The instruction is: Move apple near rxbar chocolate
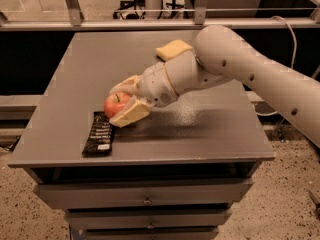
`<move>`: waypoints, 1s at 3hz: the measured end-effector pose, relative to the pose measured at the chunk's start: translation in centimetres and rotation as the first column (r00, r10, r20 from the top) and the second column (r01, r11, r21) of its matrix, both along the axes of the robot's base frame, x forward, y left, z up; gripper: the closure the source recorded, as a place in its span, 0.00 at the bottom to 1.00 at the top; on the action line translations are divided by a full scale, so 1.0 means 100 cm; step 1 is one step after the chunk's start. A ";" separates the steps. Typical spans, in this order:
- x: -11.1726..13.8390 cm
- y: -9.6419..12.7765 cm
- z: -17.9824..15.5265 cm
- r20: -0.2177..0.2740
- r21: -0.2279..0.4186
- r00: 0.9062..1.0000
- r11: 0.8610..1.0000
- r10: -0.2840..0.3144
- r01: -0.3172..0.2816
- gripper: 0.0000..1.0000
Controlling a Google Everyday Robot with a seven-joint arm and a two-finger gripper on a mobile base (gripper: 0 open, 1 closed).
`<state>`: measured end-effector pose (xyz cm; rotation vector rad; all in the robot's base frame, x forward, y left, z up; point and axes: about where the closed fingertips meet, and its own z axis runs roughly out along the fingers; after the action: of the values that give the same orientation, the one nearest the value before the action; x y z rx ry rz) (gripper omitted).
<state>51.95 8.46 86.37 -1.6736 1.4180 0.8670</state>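
The small red apple (116, 104) with a yellowish patch and dark stem is between the cream fingers of my gripper (125, 101). The gripper is opening around it, low over the grey table (200, 134), near the front left. The rxbar chocolate (99, 133), a flat black-brown bar with white print, lies on the table just below and left of the apple. Its far end sits right under the apple and the lower finger (129, 115). My white arm reaches in from the right.
A pale yellow sponge (172, 49) lies at the back of the table, partly behind my arm. The table's front edge is just below the bar. Drawers sit under the tabletop. A metal rail runs behind the table.
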 end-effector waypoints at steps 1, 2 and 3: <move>-0.004 -0.004 -0.007 0.011 -0.017 1.000 1.000 0.019 -0.019 0.61; -0.003 -0.010 -0.010 0.029 -0.028 0.999 0.999 0.026 -0.025 0.38; -0.002 -0.013 -0.011 0.039 -0.035 0.999 0.999 0.030 -0.029 0.15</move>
<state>51.75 7.19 85.28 -1.7318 1.3916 0.8254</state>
